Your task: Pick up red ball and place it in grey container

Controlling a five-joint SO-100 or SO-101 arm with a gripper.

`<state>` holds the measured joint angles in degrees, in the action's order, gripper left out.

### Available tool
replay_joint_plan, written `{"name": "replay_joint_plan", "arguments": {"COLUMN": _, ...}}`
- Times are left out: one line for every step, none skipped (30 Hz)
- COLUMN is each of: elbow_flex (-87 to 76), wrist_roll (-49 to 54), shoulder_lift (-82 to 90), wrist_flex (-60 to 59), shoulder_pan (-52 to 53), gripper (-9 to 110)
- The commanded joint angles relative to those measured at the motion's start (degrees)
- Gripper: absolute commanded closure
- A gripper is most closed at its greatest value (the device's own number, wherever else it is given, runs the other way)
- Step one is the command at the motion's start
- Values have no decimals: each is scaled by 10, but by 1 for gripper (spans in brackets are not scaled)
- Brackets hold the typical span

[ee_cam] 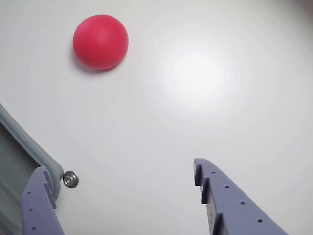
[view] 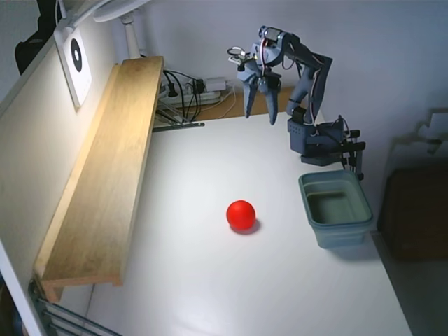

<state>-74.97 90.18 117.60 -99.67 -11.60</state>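
The red ball [view: 241, 214] lies on the white table near its middle, and shows at the upper left of the wrist view [ee_cam: 100, 41]. The grey container [view: 343, 234] stands to the ball's right, upright and empty, just in front of the arm's base. Only its rim [ee_cam: 22, 142] shows at the left edge of the wrist view. My gripper [view: 260, 116] hangs high above the far part of the table, pointing down, well apart from both. In the wrist view the gripper [ee_cam: 120, 174] is open and empty, with the two fingers spread wide.
A long wooden shelf [view: 105, 168] runs along the left wall. A power strip with cables [view: 196, 87] lies at the back. The arm's base [view: 318, 140] is clamped at the right edge. A small screw [ee_cam: 70, 179] sits in the table beside the container.
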Motion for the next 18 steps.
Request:
{"name": "replay_joint_plan", "arguments": {"elbow_flex": -8, "wrist_roll": -2, "shoulder_lift": 16, "wrist_flex": -3, "shoulder_pan": -6, "gripper": 63}}
{"name": "replay_joint_plan", "arguments": {"elbow_flex": -8, "wrist_roll": -2, "shoulder_lift": 16, "wrist_flex": -3, "shoulder_pan": -6, "gripper": 63}}
{"name": "replay_joint_plan", "arguments": {"elbow_flex": -8, "wrist_roll": -2, "shoulder_lift": 16, "wrist_flex": -3, "shoulder_pan": -6, "gripper": 63}}
{"name": "replay_joint_plan", "arguments": {"elbow_flex": -8, "wrist_roll": -2, "shoulder_lift": 16, "wrist_flex": -3, "shoulder_pan": -6, "gripper": 63}}
{"name": "replay_joint_plan", "arguments": {"elbow_flex": -8, "wrist_roll": -2, "shoulder_lift": 16, "wrist_flex": -3, "shoulder_pan": -6, "gripper": 63}}
{"name": "replay_joint_plan", "arguments": {"elbow_flex": -7, "wrist_roll": -2, "shoulder_lift": 15, "wrist_flex": -3, "shoulder_pan": -6, "gripper": 63}}
{"name": "replay_joint_plan", "arguments": {"elbow_flex": -5, "wrist_roll": -2, "shoulder_lift": 9, "wrist_flex": -3, "shoulder_pan": -6, "gripper": 63}}
{"name": "replay_joint_plan", "arguments": {"elbow_flex": -3, "wrist_roll": -2, "shoulder_lift": 3, "wrist_flex": -3, "shoulder_pan": -6, "gripper": 63}}
{"name": "replay_joint_plan", "arguments": {"elbow_flex": 0, "wrist_roll": -2, "shoulder_lift": -7, "wrist_flex": -3, "shoulder_pan": -6, "gripper": 63}}
{"name": "replay_joint_plan", "arguments": {"elbow_flex": 4, "wrist_roll": -2, "shoulder_lift": -16, "wrist_flex": -3, "shoulder_pan": -6, "gripper": 63}}
{"name": "replay_joint_plan", "arguments": {"elbow_flex": 6, "wrist_roll": -2, "shoulder_lift": -22, "wrist_flex": -3, "shoulder_pan": -6, "gripper": 63}}
{"name": "replay_joint_plan", "arguments": {"elbow_flex": 10, "wrist_roll": -2, "shoulder_lift": -32, "wrist_flex": -3, "shoulder_pan": -6, "gripper": 63}}
{"name": "replay_joint_plan", "arguments": {"elbow_flex": 15, "wrist_roll": -2, "shoulder_lift": -42, "wrist_flex": -3, "shoulder_pan": -6, "gripper": 63}}
{"name": "replay_joint_plan", "arguments": {"elbow_flex": 18, "wrist_roll": -2, "shoulder_lift": -48, "wrist_flex": -1, "shoulder_pan": -6, "gripper": 63}}
{"name": "replay_joint_plan", "arguments": {"elbow_flex": 23, "wrist_roll": -2, "shoulder_lift": -58, "wrist_flex": 4, "shoulder_pan": -6, "gripper": 63}}
{"name": "replay_joint_plan", "arguments": {"elbow_flex": 28, "wrist_roll": -2, "shoulder_lift": -69, "wrist_flex": 11, "shoulder_pan": -6, "gripper": 63}}
{"name": "replay_joint_plan", "arguments": {"elbow_flex": 32, "wrist_roll": -2, "shoulder_lift": -75, "wrist_flex": 14, "shoulder_pan": -6, "gripper": 63}}
{"name": "replay_joint_plan", "arguments": {"elbow_flex": 38, "wrist_roll": -2, "shoulder_lift": -86, "wrist_flex": 18, "shoulder_pan": -6, "gripper": 63}}
